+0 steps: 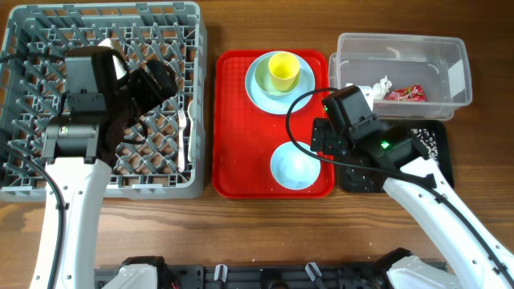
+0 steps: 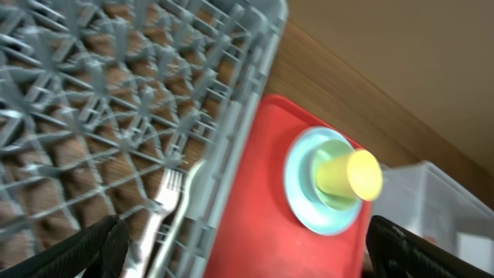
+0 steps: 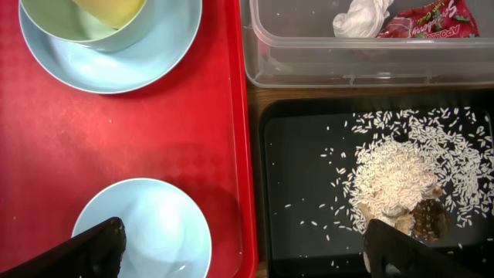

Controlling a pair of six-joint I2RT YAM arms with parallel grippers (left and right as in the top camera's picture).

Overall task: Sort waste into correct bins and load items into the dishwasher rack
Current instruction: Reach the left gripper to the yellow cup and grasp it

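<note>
The grey dishwasher rack [image 1: 24, 96] fills the left, with a white fork [image 1: 184, 132] lying inside by its right wall. My left gripper [image 1: 165, 80] hovers over the rack, open and empty; the left wrist view shows the fork [image 2: 162, 208] below it. On the red tray [image 1: 233, 160] a yellow cup [image 1: 283, 71] sits in a pale bowl on a blue plate [image 1: 259, 90]. A second blue bowl [image 1: 295, 166] lies nearer. My right gripper [image 3: 243, 251] is open, straddling the bowl [image 3: 154, 232] and the black tray [image 3: 301, 193], which holds rice scraps [image 3: 394, 174]. In the clear tub [image 3: 309, 54] lie the tissue [image 3: 361, 17] and wrapper [image 3: 432, 22].
The red tray's raised right edge [image 3: 241, 154] runs between the bowl and the black tray. The clear tub [image 1: 450, 80] stands behind the black tray [image 1: 434, 144] at the right. Bare wooden table [image 1: 241, 233] shows along the front.
</note>
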